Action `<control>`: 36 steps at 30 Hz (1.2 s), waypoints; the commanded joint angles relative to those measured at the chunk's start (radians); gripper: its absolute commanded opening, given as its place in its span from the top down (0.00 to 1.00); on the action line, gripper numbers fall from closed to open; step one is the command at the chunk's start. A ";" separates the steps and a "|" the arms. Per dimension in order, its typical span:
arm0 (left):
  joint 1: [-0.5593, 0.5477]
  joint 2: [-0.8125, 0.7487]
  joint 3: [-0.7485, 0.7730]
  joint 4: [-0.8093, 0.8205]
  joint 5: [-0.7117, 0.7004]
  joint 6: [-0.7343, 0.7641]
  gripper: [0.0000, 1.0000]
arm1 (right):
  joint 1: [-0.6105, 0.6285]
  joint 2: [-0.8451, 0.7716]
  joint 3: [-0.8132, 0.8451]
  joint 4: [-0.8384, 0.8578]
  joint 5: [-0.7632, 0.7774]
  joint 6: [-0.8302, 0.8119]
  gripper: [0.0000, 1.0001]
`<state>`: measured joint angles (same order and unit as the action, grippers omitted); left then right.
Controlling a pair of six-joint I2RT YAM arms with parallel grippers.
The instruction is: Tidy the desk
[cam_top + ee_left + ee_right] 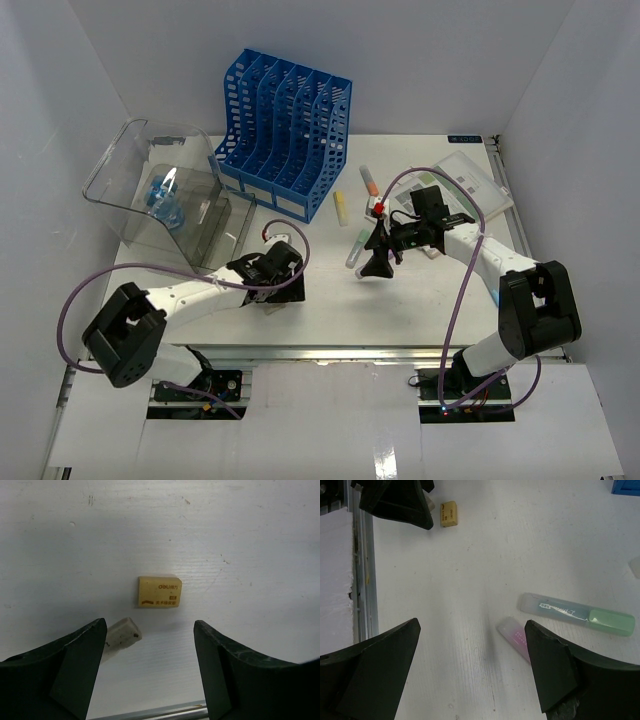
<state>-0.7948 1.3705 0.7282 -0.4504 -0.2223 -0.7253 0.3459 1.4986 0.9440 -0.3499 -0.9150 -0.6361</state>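
Observation:
The desk [330,310] is a white tabletop with a metal rail along its front edge. My left gripper [281,283] hangs open and empty just above it near the front. In the left wrist view [150,625] a yellow eraser [159,592] lies just beyond its fingertips, and a white eraser [122,633] sits partly behind the left finger. My right gripper [375,262] is open and empty over the middle of the desk. In the right wrist view [472,625] a pink-tinted pen [514,636] lies half under its right finger, beside a green-capped highlighter [577,614].
A blue file organiser [285,130] stands at the back. A clear plastic bin [165,190] with a blue item inside is at the back left. A yellow highlighter [341,208] and an orange-tipped marker [368,182] lie in the middle. A notebook [470,180] lies back right.

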 commanded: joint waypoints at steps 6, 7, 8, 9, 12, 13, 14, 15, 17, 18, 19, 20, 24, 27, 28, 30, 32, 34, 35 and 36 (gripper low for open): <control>-0.044 0.126 0.084 0.038 -0.054 0.011 0.25 | -0.010 -0.025 0.029 -0.014 -0.010 -0.014 0.08; -0.047 0.138 0.090 0.037 -0.059 0.016 0.27 | -0.010 -0.026 0.028 -0.013 -0.010 -0.014 0.08; -0.052 0.151 0.097 0.035 -0.064 0.022 0.30 | -0.010 -0.027 0.027 -0.012 -0.011 -0.014 0.08; -0.057 0.163 0.105 0.034 -0.071 0.026 0.31 | -0.010 -0.028 0.028 -0.011 -0.012 -0.014 0.08; -0.067 0.208 0.121 0.025 -0.100 0.030 0.33 | -0.010 -0.027 0.029 -0.014 -0.014 -0.014 0.08; -0.069 0.219 0.126 0.021 -0.105 0.030 0.34 | -0.010 -0.028 0.029 -0.015 -0.013 -0.015 0.08; -0.070 0.226 0.131 0.018 -0.109 0.030 0.35 | -0.010 -0.028 0.029 -0.015 -0.013 -0.016 0.08; -0.071 0.234 0.131 0.016 -0.110 0.030 0.38 | -0.010 -0.028 0.029 -0.014 -0.013 -0.016 0.08; -0.079 0.250 0.139 0.011 -0.124 0.031 0.48 | -0.010 -0.030 0.029 -0.015 -0.015 -0.016 0.08; -0.083 0.255 0.142 0.008 -0.131 0.034 0.54 | -0.009 -0.030 0.028 -0.015 -0.015 -0.016 0.08; -0.088 0.261 0.147 0.003 -0.139 0.038 0.58 | -0.009 -0.029 0.027 -0.015 -0.015 -0.016 0.08; -0.095 0.267 0.158 -0.004 -0.145 0.039 0.61 | -0.009 -0.029 0.027 -0.016 -0.015 -0.017 0.08; -0.121 0.269 0.201 -0.026 -0.168 0.043 0.76 | -0.010 -0.031 0.027 -0.017 -0.018 -0.017 0.08; -0.124 0.229 0.247 -0.064 -0.206 0.070 0.79 | -0.010 -0.036 0.026 -0.017 -0.016 -0.020 0.08; -0.123 0.217 0.269 -0.089 -0.235 0.093 0.81 | -0.010 -0.037 0.025 -0.016 -0.014 -0.021 0.08; -0.109 0.191 0.308 -0.150 -0.294 0.139 0.84 | -0.009 -0.041 0.025 -0.016 -0.012 -0.023 0.08; -0.065 0.172 0.375 -0.215 -0.327 0.186 0.85 | -0.010 -0.043 0.024 -0.017 -0.009 -0.025 0.08; -0.007 0.143 0.422 -0.234 -0.329 0.228 0.85 | -0.009 -0.042 0.024 -0.018 -0.008 -0.027 0.08; 0.036 0.123 0.434 -0.234 -0.320 0.251 0.85 | -0.010 -0.042 0.024 -0.019 -0.008 -0.027 0.08; 0.077 0.107 0.449 -0.232 -0.305 0.269 0.85 | -0.010 -0.044 0.024 -0.019 -0.007 -0.028 0.08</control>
<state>-0.8511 1.5990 1.0935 -0.6276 -0.4771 -0.5613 0.3405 1.4870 0.9440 -0.3590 -0.9152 -0.6423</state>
